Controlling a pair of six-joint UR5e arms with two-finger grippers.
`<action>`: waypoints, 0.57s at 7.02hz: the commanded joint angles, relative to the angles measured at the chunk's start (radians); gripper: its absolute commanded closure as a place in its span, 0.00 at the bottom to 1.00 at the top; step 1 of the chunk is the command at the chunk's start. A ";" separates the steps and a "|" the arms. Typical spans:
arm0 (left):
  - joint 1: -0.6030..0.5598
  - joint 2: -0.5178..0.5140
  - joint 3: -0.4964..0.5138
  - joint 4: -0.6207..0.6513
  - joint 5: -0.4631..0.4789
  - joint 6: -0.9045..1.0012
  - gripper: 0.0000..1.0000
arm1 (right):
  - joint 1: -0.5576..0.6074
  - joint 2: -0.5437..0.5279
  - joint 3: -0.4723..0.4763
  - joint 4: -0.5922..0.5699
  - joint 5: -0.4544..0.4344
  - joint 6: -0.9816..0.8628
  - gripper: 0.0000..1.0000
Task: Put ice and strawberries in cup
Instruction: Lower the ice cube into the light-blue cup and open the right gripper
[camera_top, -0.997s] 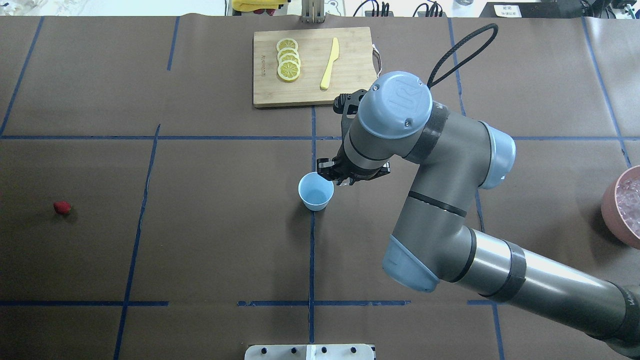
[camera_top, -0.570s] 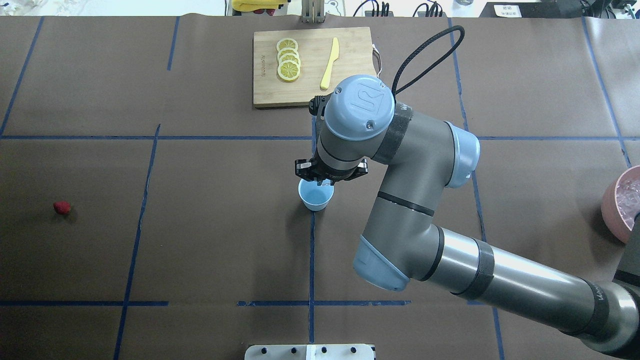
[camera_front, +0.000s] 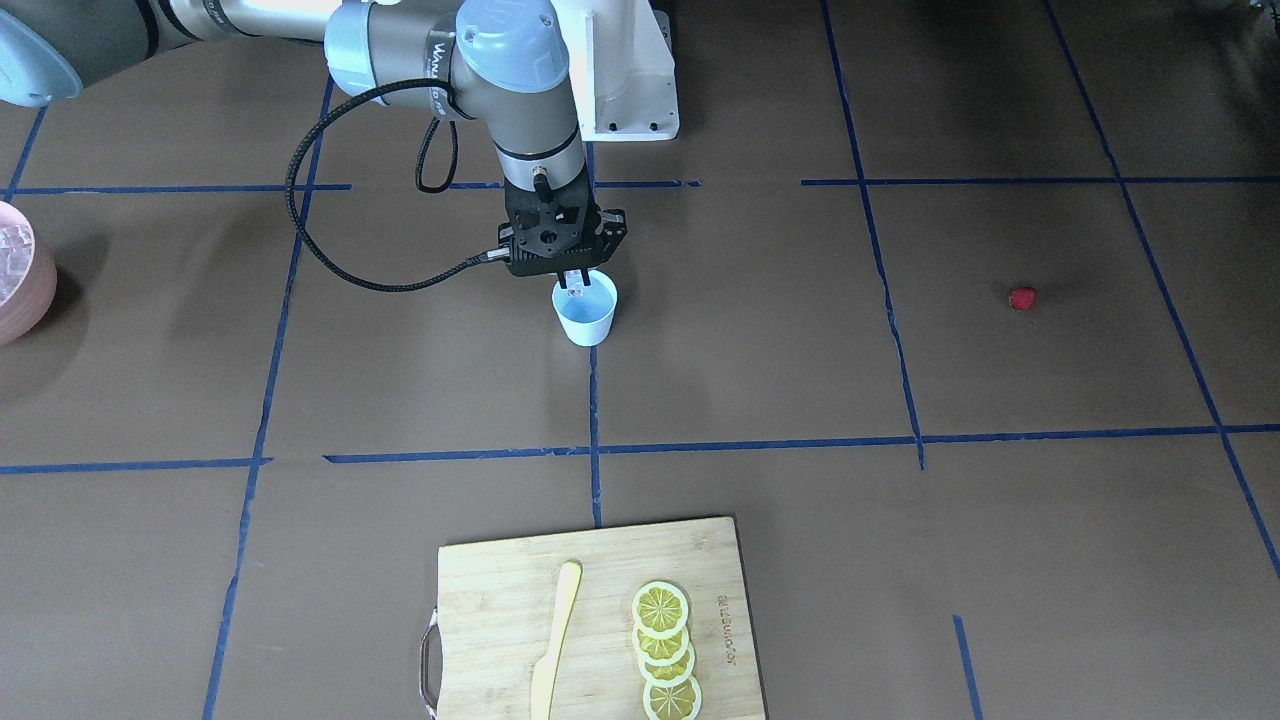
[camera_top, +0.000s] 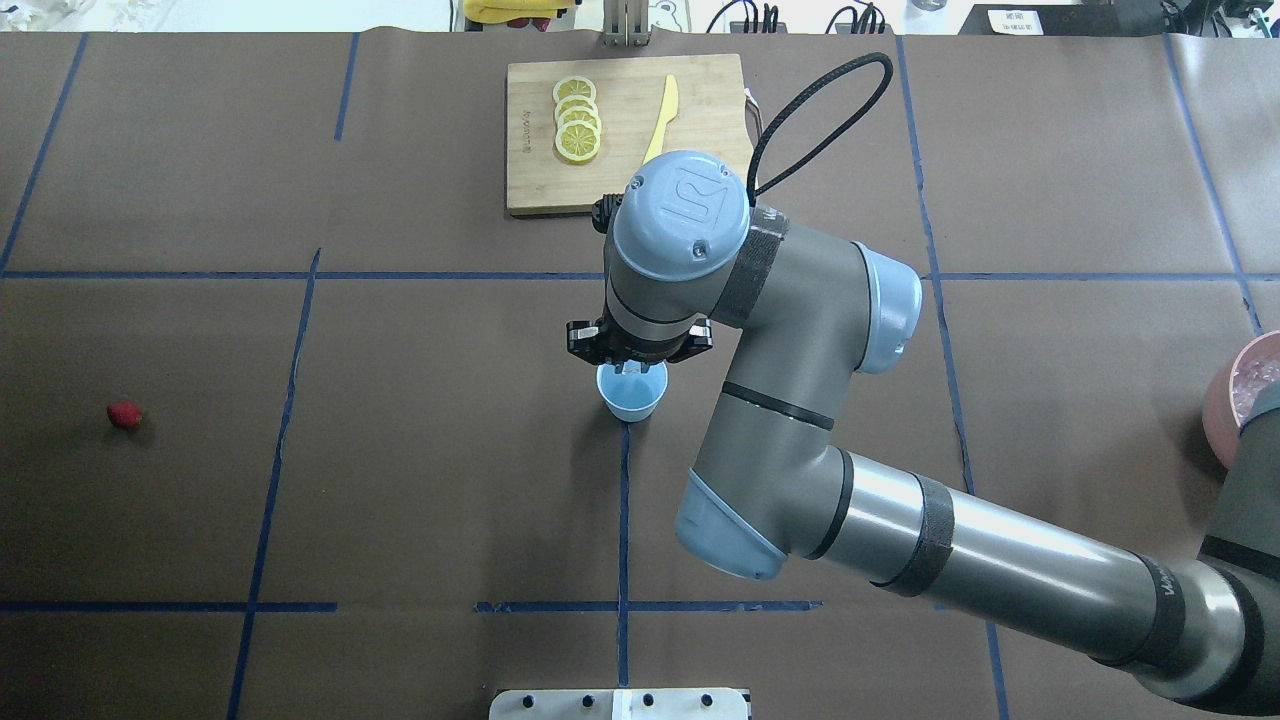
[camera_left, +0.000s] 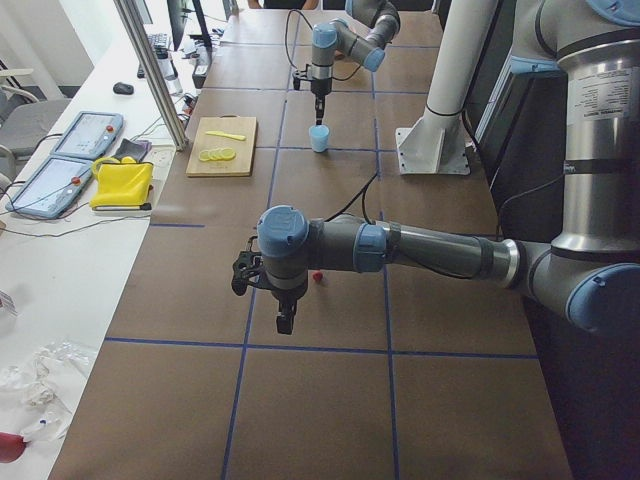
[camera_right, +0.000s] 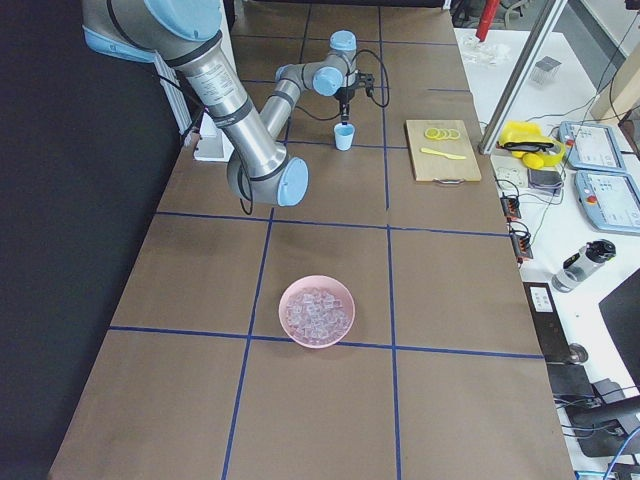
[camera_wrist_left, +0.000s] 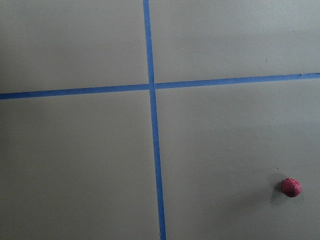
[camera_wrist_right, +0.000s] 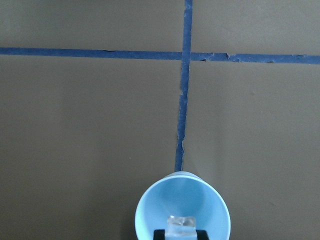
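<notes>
The pale blue cup (camera_front: 587, 318) stands near the table's middle and also shows in the overhead view (camera_top: 631, 400). My right gripper (camera_front: 575, 284) hangs straight over the cup's mouth, starting to open around one clear ice cube (camera_wrist_right: 181, 223) just above the cup's light blue inside (camera_wrist_right: 182, 202). More ice fills the pink bowl (camera_right: 316, 311). The red strawberry (camera_top: 124, 414) lies alone on the table far off on my left side, and shows in the left wrist view (camera_wrist_left: 291, 187). My left gripper (camera_left: 285, 322) points down near the strawberry (camera_left: 317, 276); I cannot tell if it is open.
A wooden cutting board (camera_top: 625, 190) with lemon slices (camera_top: 577, 120) and a yellow knife (camera_top: 660, 125) lies beyond the cup. The pink bowl sits on the right part of the table. Blue tape lines cross the brown table cover.
My right arm has swung left, carrying the gripper and ice cube from beside the cup's right rim to directly over its mouth. The cup and strawberry have not moved.
</notes>
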 joint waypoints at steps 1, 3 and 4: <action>-0.001 0.000 -0.003 0.000 0.000 0.000 0.00 | -0.001 0.009 -0.006 0.000 0.000 0.000 0.11; -0.001 0.000 -0.004 0.000 0.000 0.000 0.00 | 0.003 0.008 0.006 -0.005 0.002 0.000 0.09; -0.001 0.000 -0.004 -0.003 0.000 0.000 0.00 | 0.022 0.005 0.027 -0.046 0.002 -0.002 0.05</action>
